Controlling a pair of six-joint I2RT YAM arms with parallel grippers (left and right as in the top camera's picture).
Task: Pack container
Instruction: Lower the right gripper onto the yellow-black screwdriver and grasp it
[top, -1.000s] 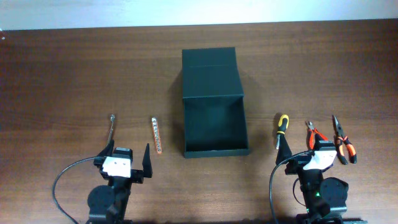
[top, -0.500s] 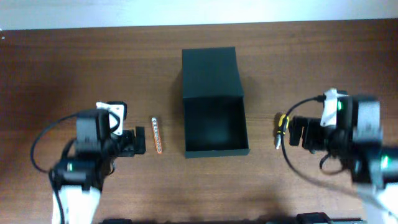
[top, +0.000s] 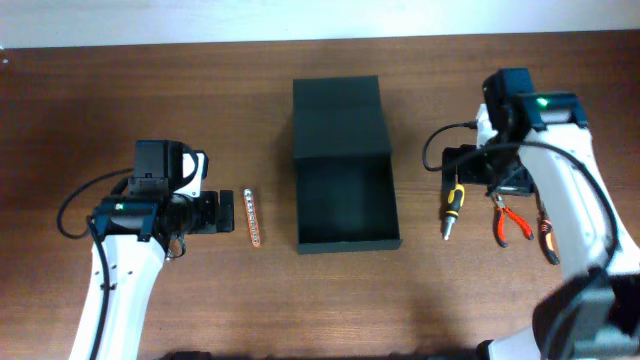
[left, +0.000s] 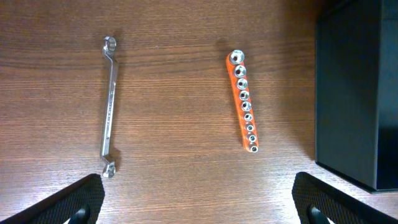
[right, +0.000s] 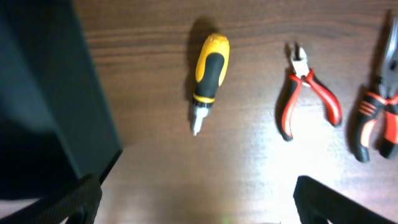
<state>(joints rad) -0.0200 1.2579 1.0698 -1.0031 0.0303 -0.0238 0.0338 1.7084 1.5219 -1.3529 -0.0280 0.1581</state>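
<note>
The container (top: 347, 205), a dark green matte box, sat in the middle of the worktop (top: 120, 110), midway between its left and right edges. It stood open. Its hinged flap lid (top: 337, 115) lay folded back flat toward the far edge, and the inside looked dark and bare.

The left gripper (left: 198, 186) was released, its two dark fingers (left: 78, 200) spread wide at the lower corners of the left wrist view, touching nothing. It hung over bare wood toward the left edge. Beyond it lay an orange socket rail (left: 243, 101) carrying a row of small metal sockets, just beside the container's left wall but apart from it. Further toward the left edge lay a slim silver wrench (left: 109, 106) with a ring at each end, roughly parallel to the rail and well apart from it. From overhead the left arm (top: 150, 205) covered most of the wrench.

The right gripper (right: 198, 186) was likewise released, its fingers (right: 336, 200) wide and grasping nothing. It hung over the wood to the right of the container. A stubby screwdriver (right: 208, 68) with a yellow and black handle lay near the container's right wall, tip toward the near edge. Further toward the right edge lay red-handled cutters (right: 308, 90), then pliers (right: 379, 118) with orange and black handles. The three tools were apart from one another.
</note>
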